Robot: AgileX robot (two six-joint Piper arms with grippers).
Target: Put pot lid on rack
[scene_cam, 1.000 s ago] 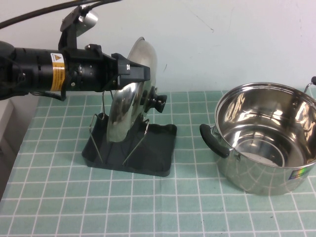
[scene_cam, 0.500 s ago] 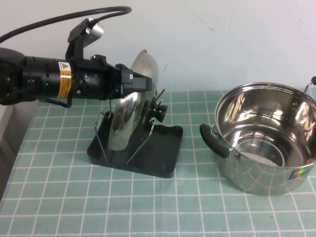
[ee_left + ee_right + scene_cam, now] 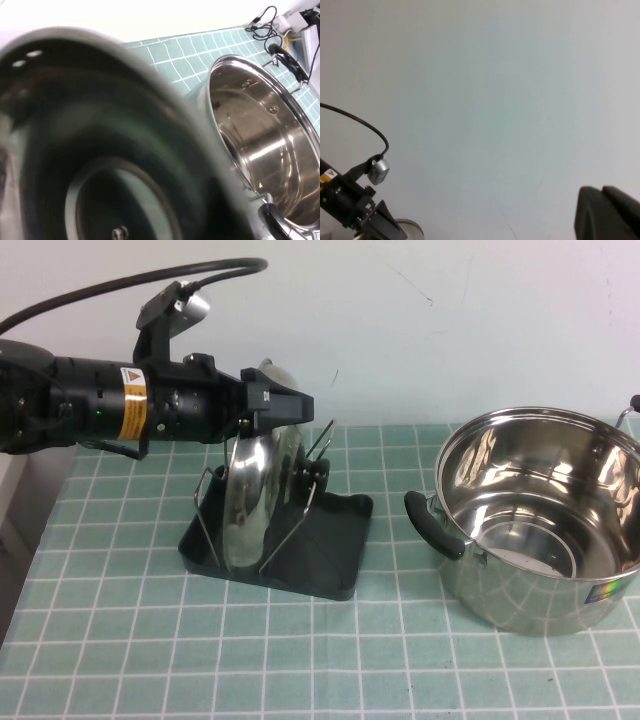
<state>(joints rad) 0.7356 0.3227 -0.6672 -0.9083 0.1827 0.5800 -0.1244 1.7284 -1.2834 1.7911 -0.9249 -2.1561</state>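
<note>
The shiny pot lid (image 3: pixel 250 502) stands on edge between the wire loops of the dark rack (image 3: pixel 325 545). Its black knob (image 3: pixel 318 472) points right, toward the pot. My left gripper (image 3: pixel 276 405) reaches in from the left and is opening to let go of the lid's top rim. In the left wrist view the lid (image 3: pixel 100 150) is very close and fills most of the picture, hiding the jaws. My right gripper (image 3: pixel 603 202) shows only in the right wrist view. It is raised, faces the bare wall, and its fingers are together and empty.
The steel pot (image 3: pixel 545 515) with black handles stands to the right of the rack, open side up. It also shows in the left wrist view (image 3: pixel 260 135). A green tiled mat (image 3: pixel 330 660) covers the table. A white wall rises behind.
The lid has come down lower between the wire loops and turned more edge-on. My left gripper moved down with it. The rack slid a little to the right.
</note>
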